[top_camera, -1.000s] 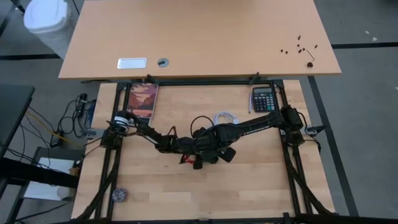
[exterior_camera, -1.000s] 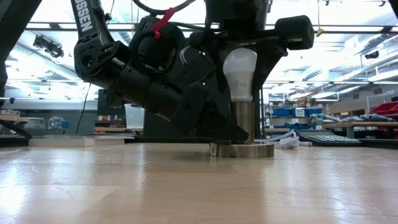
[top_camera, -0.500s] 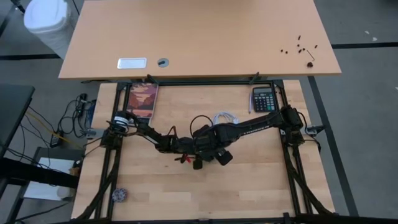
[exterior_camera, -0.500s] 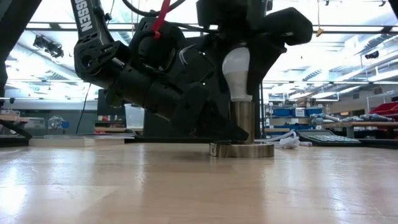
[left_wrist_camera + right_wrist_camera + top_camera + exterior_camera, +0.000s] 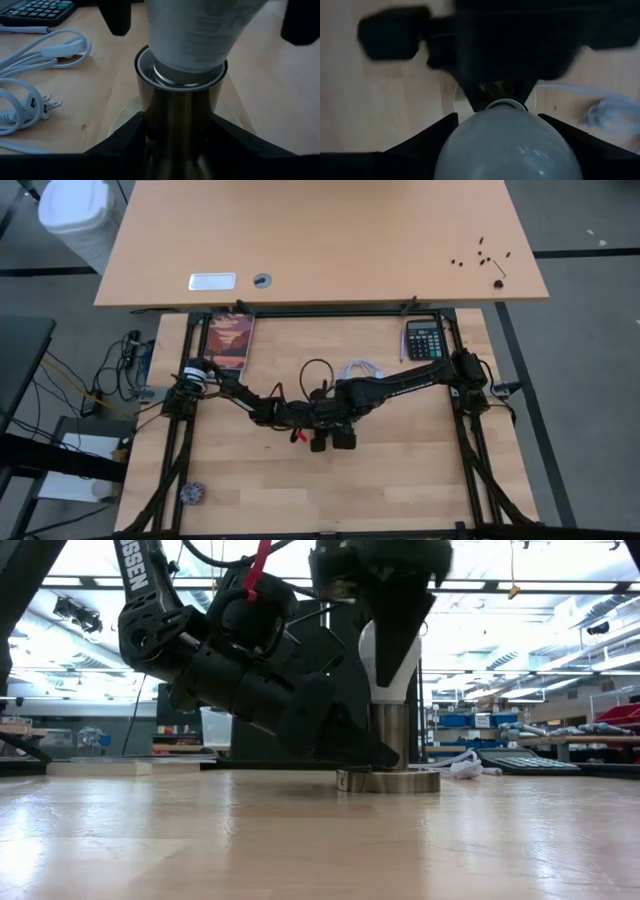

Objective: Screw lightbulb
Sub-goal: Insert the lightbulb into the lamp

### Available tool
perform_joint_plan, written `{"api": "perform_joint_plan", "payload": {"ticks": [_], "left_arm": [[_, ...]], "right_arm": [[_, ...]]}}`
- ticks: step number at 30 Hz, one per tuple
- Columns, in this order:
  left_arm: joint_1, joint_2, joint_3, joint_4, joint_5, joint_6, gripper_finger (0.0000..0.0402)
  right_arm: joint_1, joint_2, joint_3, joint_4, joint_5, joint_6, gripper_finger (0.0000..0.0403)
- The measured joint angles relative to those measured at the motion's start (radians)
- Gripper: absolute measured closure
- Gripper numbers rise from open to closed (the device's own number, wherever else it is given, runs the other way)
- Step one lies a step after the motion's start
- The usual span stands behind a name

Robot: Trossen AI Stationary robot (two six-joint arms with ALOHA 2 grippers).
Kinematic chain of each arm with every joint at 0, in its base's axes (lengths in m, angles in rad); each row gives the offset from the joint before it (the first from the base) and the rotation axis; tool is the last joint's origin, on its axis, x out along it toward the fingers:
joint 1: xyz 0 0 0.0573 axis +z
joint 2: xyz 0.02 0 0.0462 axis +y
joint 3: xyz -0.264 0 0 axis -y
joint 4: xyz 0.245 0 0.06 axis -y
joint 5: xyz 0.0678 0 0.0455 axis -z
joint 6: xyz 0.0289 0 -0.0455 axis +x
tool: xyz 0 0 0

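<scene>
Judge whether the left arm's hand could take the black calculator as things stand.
Probably not at once: the left hand is closed around the shiny metal socket stem, and the black calculator lies across the table beyond the right arm.

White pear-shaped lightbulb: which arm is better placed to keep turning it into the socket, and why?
Right. The right gripper grips the white pear-shaped lightbulb from above; the left gripper clamps the silvery metal socket.
</scene>
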Motion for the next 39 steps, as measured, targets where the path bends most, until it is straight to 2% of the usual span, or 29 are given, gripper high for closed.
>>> {"api": "perform_joint_plan", "payload": {"ticks": [7, 15, 21, 31, 39], "left_arm": [[0.001, 0.0, -0.001, 0.007, -0.013, 0.001, 0.0208], [0.002, 0.0, -0.001, 0.008, -0.014, 0.001, 0.0208], [0.001, 0.001, -0.001, 0.008, -0.016, 0.001, 0.0208], [0.0, 0.001, -0.001, 0.008, -0.015, 0.003, 0.0208], [0.0, 0.001, -0.001, 0.008, -0.015, 0.003, 0.0208]], "right_arm": [[-0.033, 0.0, 0.0, 0.001, -0.007, 0.283, 0.0127], [-0.059, 0.0, 0.0, 0.002, -0.019, 0.465, 0.0125], [-0.063, 0.0, 0.0, 0.001, -0.029, 0.436, 0.0124], [-0.065, -0.003, 0.0, -0.004, -0.027, 0.337, 0.0053], [-0.065, -0.038, 0.0, -0.004, -0.005, 0.317, 0.0041]]}}
